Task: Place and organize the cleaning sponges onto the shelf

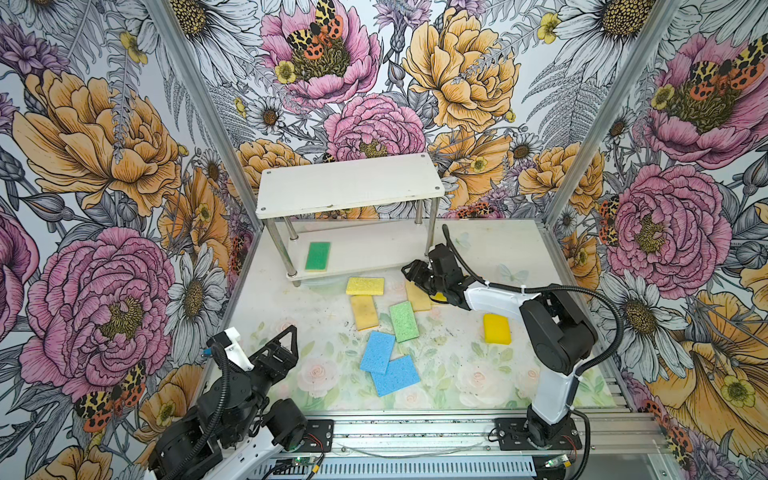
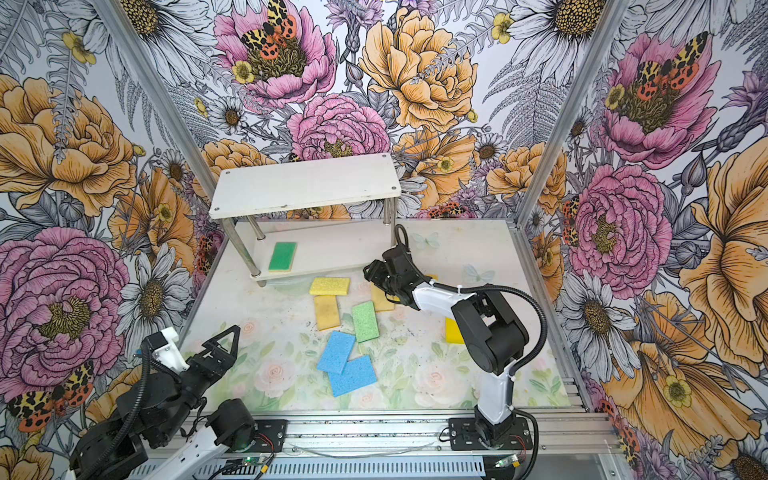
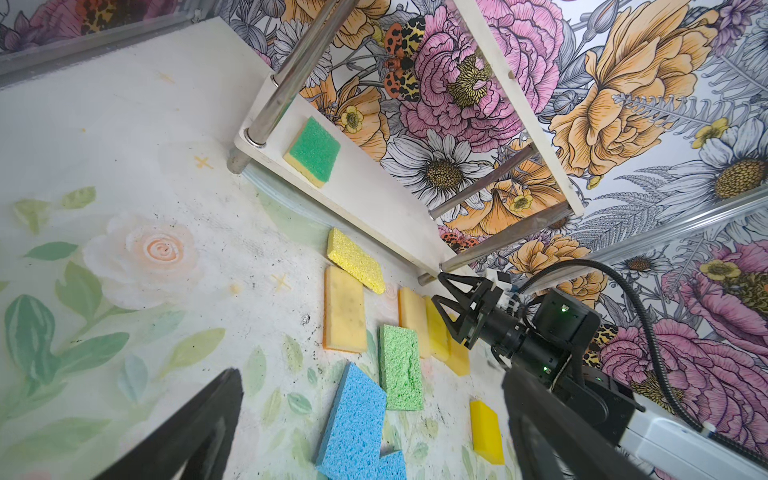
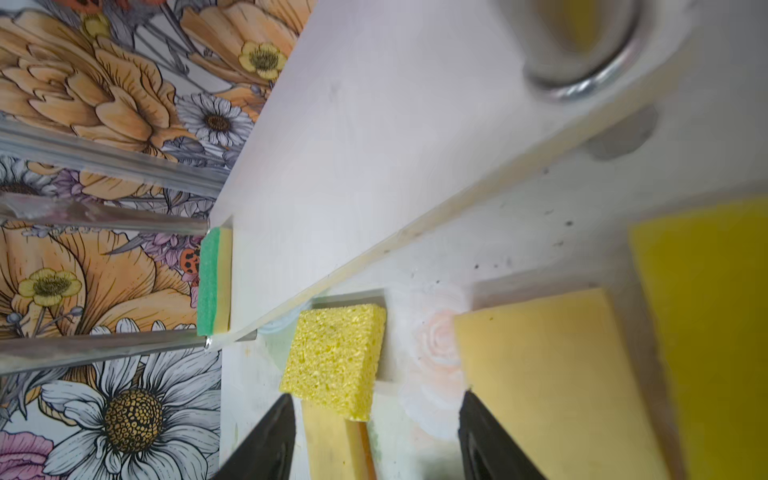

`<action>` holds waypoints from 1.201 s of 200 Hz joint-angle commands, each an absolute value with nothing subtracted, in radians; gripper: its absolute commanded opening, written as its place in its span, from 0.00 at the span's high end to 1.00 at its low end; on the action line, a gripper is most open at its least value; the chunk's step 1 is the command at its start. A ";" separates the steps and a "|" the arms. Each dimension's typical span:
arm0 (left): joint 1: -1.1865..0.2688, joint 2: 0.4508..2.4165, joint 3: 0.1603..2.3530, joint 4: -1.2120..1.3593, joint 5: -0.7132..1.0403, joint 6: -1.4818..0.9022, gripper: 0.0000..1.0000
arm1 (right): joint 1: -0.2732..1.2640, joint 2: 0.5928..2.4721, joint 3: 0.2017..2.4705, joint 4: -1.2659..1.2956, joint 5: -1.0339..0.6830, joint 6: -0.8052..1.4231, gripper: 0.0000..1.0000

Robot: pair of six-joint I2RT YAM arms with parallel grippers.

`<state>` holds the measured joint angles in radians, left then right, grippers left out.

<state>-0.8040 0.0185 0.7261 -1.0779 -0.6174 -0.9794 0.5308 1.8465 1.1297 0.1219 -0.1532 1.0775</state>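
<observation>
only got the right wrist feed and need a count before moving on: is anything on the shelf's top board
Observer: No, the top board of the shelf is bare.
Operator: any sponges on the table i'm missing
Observer: Two overlapping blue sponges and a light green sponge, nearer the front.
Operator: and the left arm
Observer: The left gripper is open at the front left, holding nothing.

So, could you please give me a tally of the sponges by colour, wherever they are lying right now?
Yellow or tan sponges: 6
Light blue sponges: 2
Light green sponge: 1
Dark green sponge, on the shelf: 1
Total: 10
</observation>
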 commanded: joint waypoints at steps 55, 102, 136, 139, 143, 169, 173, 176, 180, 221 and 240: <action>-0.816 0.071 0.706 -0.984 -0.580 -0.986 0.01 | 0.442 1.778 1.160 0.169 -0.165 0.920 0.42; -0.816 0.094 0.690 -0.951 -0.589 -0.985 0.01 | 0.427 1.769 1.214 0.059 -0.169 0.708 0.41; -0.816 0.123 0.687 -0.947 -0.586 -0.992 0.01 | 0.453 1.762 1.146 0.195 -0.068 0.708 0.40; -0.817 0.122 0.686 -0.946 -0.586 -0.995 0.01 | 0.452 1.759 1.138 0.195 -0.052 0.696 0.40; -0.817 0.119 0.684 -0.944 -0.586 -0.997 0.01 | 0.447 1.753 1.129 0.195 -0.033 0.683 0.39; -0.816 0.115 0.683 -0.939 -0.589 -0.993 0.01 | 0.420 1.716 1.073 0.196 0.050 0.559 0.36; -0.817 0.116 0.681 -0.936 -0.590 -0.990 0.01 | 0.418 1.711 1.069 0.195 0.060 0.546 0.35; -0.817 0.117 0.679 -0.933 -0.591 -0.988 0.01 | 0.415 1.708 1.068 0.195 0.062 0.539 0.35; -0.816 0.118 0.676 -0.929 -0.592 -0.986 0.01 | 0.413 1.706 1.069 0.195 0.065 0.530 0.35; -0.815 0.155 0.626 -0.840 -0.569 -0.964 0.01 | 0.384 1.755 1.164 0.172 0.121 0.493 0.33; -0.812 0.187 0.643 -0.847 -0.561 -0.949 0.01 | 0.381 1.803 1.230 0.191 0.069 0.486 0.32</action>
<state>-0.8093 0.1501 0.6353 -0.8867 -0.5922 -0.9852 0.3798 1.7569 1.1339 0.1532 0.0669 0.5301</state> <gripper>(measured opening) 0.987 0.676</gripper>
